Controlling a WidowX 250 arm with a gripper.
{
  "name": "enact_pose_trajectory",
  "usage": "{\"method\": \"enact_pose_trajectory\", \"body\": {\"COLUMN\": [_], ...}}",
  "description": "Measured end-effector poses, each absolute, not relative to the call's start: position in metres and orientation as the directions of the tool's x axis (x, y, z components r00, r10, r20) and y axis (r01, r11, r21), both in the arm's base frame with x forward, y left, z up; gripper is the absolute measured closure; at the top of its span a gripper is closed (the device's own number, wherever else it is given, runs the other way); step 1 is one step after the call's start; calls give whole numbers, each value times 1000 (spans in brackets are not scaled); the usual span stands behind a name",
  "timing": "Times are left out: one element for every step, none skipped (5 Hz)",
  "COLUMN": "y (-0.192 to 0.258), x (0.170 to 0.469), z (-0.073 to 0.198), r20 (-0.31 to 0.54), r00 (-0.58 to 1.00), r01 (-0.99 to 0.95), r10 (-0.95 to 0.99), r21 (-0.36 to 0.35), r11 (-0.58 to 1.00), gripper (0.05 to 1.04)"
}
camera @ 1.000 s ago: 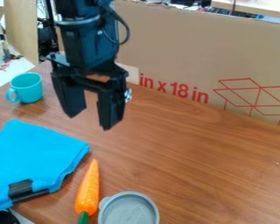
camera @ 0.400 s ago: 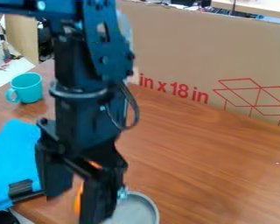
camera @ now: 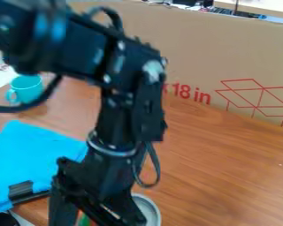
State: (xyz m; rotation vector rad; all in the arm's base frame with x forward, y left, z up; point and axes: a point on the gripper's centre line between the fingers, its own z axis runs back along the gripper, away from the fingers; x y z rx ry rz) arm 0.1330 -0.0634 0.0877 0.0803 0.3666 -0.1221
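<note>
Gripper [camera: 93,221]: near edge, left of centre; claw wide. Carrot [camera: 84,220]: near edge, mostly hidden, visible through jaw gap. Grey dish [camera: 151,209]: right of carrot. Blue cloth [camera: 32,154]: left. Teal cup [camera: 29,89]: far left.

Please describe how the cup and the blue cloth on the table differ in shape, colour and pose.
The cup is rounded and hollow with a side handle, while the cloth is folded into layers. The cup is turquoise; the cloth is a brighter blue. The cup stands upright, whereas the cloth lies flat. Both rest on the wooden table.
</note>
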Motion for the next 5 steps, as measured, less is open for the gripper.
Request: {"method": "enact_pose_trajectory", "body": {"y": [-62,-66,-67,-57,-57], "x": [130,128,143,167,213], "z": [62,57,63,67,58], "r20": [-423,-408,-305,-183,-128], "r00": [905,911,947,980,991], "r01": [117,126,113,69,44], "r10": [-53,-68,-98,-77,-47], "r21": [128,117,34,-51,-26], "r11": [985,985,993,996,999], "gripper": [83,83,83,83,83]}}
